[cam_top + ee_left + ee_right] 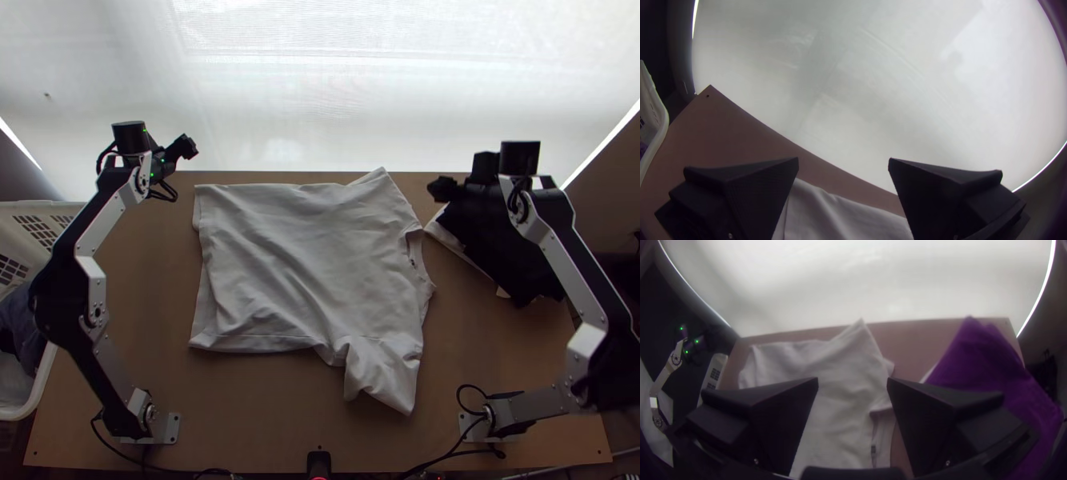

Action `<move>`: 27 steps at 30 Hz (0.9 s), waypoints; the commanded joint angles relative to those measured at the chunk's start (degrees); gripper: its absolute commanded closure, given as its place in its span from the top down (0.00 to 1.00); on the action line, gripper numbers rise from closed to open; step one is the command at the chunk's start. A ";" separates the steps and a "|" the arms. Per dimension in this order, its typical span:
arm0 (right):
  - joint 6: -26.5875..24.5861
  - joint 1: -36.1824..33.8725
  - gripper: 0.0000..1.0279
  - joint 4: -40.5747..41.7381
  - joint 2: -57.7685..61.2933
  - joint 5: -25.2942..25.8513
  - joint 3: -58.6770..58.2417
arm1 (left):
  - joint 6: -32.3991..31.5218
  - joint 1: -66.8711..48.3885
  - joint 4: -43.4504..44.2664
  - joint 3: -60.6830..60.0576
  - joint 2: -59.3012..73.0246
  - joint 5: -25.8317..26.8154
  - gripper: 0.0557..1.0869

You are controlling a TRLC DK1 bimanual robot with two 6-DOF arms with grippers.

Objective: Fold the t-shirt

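high view steeply down, wrist views across the same table (264, 408)

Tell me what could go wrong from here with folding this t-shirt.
Creases run across the body of the t-shirt, so a fold made now might trap them. The collar lies close to the other cloth, which the right gripper could catch by mistake. One sleeve corner reaches the far edge of the table, so a careless pull might drag it over.

Brown surface (264, 424), screw hole at a corner. Pale translucent sheet (320, 96) beyond far edge, backlit, bright slivers down both sides. Darker wall (616, 172) at right.
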 commanded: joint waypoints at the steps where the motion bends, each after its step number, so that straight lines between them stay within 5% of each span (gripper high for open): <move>1: 1.94 0.77 0.70 -16.12 -15.64 -2.02 -12.62 | 2.68 -1.47 -9.62 -10.65 -14.95 2.72 0.96; 5: 1.59 0.41 0.71 -28.16 -18.98 -3.77 -20.62 | 5.58 -1.12 -11.55 -25.07 -26.63 5.01 0.96; 10: 0.89 -1.17 0.70 -32.82 -23.46 -3.95 -29.85 | 5.31 -0.94 -14.45 -33.33 -38.24 5.45 0.96; 17: 1.06 -0.64 0.70 -32.46 -27.06 -8.17 -38.02 | 3.56 -1.73 -19.20 -35.00 -44.21 5.45 0.96; 21: 0.27 8.32 0.75 -30.09 -31.11 -9.84 -43.29 | 3.47 -2.88 -21.84 -36.14 -47.29 5.45 0.96; 27: -0.43 11.49 0.76 -26.40 -33.30 -9.93 -47.25 | 2.94 -3.67 -22.63 -40.18 -50.54 5.18 0.96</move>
